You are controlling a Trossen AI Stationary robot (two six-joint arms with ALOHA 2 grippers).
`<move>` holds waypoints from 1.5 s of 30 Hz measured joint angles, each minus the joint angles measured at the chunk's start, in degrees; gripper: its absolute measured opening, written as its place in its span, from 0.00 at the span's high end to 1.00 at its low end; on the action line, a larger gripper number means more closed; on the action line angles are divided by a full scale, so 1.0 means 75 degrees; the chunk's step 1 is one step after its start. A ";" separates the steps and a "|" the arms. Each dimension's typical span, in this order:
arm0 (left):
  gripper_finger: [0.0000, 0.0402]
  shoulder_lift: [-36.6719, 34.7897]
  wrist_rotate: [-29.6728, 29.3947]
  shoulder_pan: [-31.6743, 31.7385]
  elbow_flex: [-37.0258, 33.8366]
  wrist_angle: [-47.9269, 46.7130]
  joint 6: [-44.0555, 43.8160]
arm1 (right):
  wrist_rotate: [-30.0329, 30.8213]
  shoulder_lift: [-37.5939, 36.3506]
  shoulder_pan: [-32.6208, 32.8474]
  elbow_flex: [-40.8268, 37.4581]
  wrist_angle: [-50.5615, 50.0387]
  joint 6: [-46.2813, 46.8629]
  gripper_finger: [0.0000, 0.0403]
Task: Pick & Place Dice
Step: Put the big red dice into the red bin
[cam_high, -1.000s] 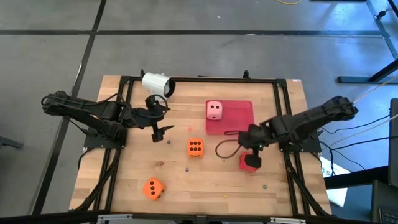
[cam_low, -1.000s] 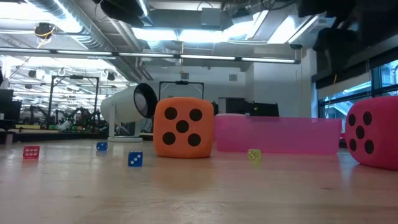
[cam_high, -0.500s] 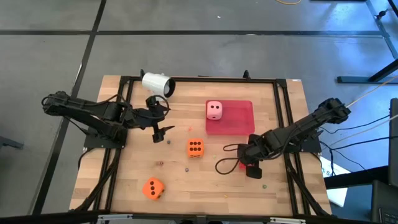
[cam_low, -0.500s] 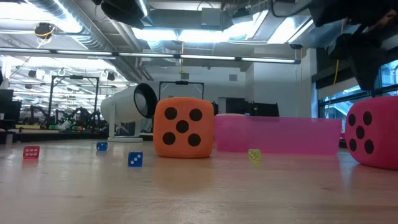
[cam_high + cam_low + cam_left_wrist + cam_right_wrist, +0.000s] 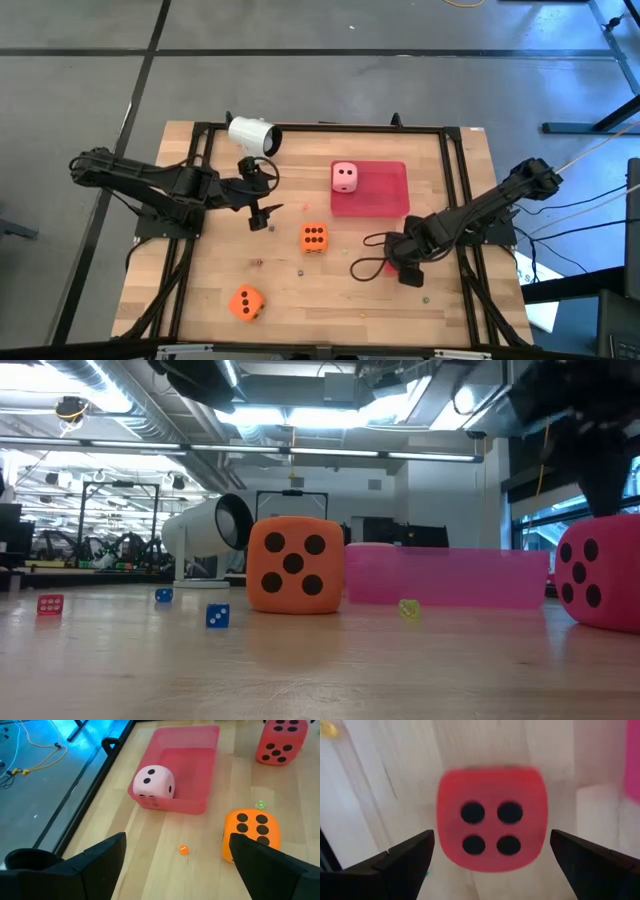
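The red die (image 5: 492, 817) sits on the table with its four-pip face up, near the table's right side. My right gripper (image 5: 492, 842) hangs over it, open, with one finger on either side and a gap to each. In the high view that gripper (image 5: 405, 264) covers most of the die. The pale pink die (image 5: 345, 177) rests in the flat red tray (image 5: 385, 195). One orange die (image 5: 313, 237) lies mid-table and another (image 5: 246, 302) lies toward the near left. My left gripper (image 5: 262, 200) waits open left of centre.
A white lamp stands on its base at the far edge. A black cable loop (image 5: 368, 256) trails left of the right gripper. Tiny dice and beads dot the wood, among them a blue one (image 5: 217, 616) and a yellow one (image 5: 408, 608). A black frame rims the table.
My right gripper has moved toward the near edge and come down over the red die, which now shows between its open fingers. The die has stayed in place. My left gripper has edged slightly toward the right.
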 joint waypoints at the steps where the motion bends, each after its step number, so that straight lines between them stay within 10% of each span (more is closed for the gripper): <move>1: 0.14 0.0003 0.0000 0.0000 0.0000 0.0000 0.0001 | -0.0046 0.0000 0.0000 -0.0108 0.0018 0.0018 0.01; 45: 0.14 0.0006 -0.0239 0.0015 0.0000 0.0178 0.0013 | -0.0448 0.0012 -0.0017 -0.0274 0.0891 0.0400 0.01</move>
